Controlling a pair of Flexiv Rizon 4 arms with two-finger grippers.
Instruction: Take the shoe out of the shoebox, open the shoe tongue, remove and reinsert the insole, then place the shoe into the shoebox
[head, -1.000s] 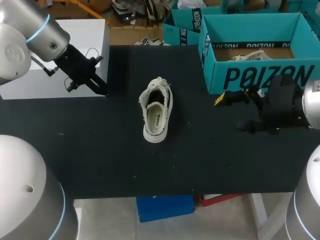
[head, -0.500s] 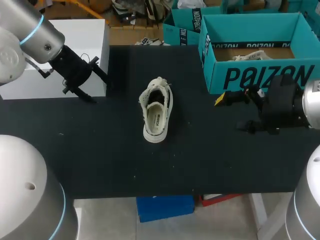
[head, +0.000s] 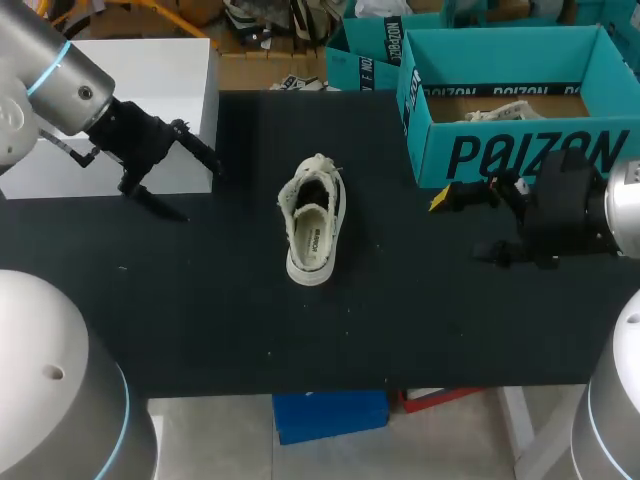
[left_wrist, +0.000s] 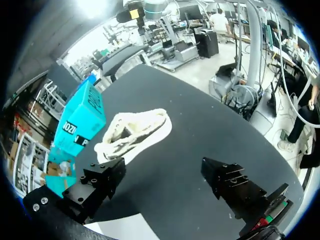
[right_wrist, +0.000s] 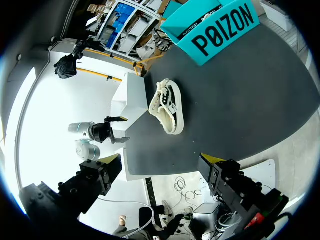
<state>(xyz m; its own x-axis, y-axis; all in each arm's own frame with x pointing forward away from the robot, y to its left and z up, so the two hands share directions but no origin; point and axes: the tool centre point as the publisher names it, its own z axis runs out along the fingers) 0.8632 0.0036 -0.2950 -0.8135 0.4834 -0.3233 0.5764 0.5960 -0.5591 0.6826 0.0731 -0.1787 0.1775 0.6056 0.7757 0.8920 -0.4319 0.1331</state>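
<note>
The black desk (head: 400, 320) carries a teal shoebox (head: 520, 150) at its far right corner, open at the top. A white block (head: 150, 80) stands at the far left corner.

The left end effector (head: 185, 185) hangs over the desk just in front of the white block. Its fingers are spread wide with nothing between them. The right end effector (head: 465, 222) sits just in front of the shoebox's front wall, its fingers likewise wide apart and holding nothing.

The shoe (head: 313, 230) lies on the desk near the middle, outside the shoebox and well apart from both end effectors. It is white with dark sides, sole down, its opening facing up. In the left wrist view it lies ahead of the open fingers.
</note>
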